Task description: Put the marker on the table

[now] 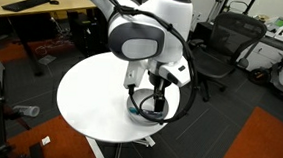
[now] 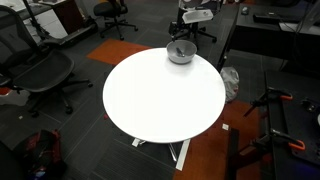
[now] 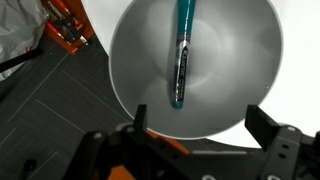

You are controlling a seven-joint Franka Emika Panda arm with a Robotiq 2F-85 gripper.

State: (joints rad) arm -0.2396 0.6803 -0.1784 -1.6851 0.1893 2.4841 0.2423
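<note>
The teal-blue marker (image 3: 181, 55) lies inside a grey bowl (image 3: 240, 70), running from the top edge toward the bowl's middle. The bowl stands near the edge of the round white table (image 2: 160, 95) and shows in both exterior views (image 1: 144, 109) (image 2: 181, 52). My gripper (image 3: 198, 122) hangs straight above the bowl with its two dark fingers spread wide, holding nothing. The marker's tip sits just beyond the gap between the fingers. In an exterior view the gripper (image 1: 155, 102) is lowered over the bowl.
Black office chairs (image 1: 224, 45) (image 2: 45, 70) stand around the table. Wooden desks (image 1: 36, 12) are behind. An orange object and a white bag (image 3: 60, 30) lie on the dark carpet beside the table's edge.
</note>
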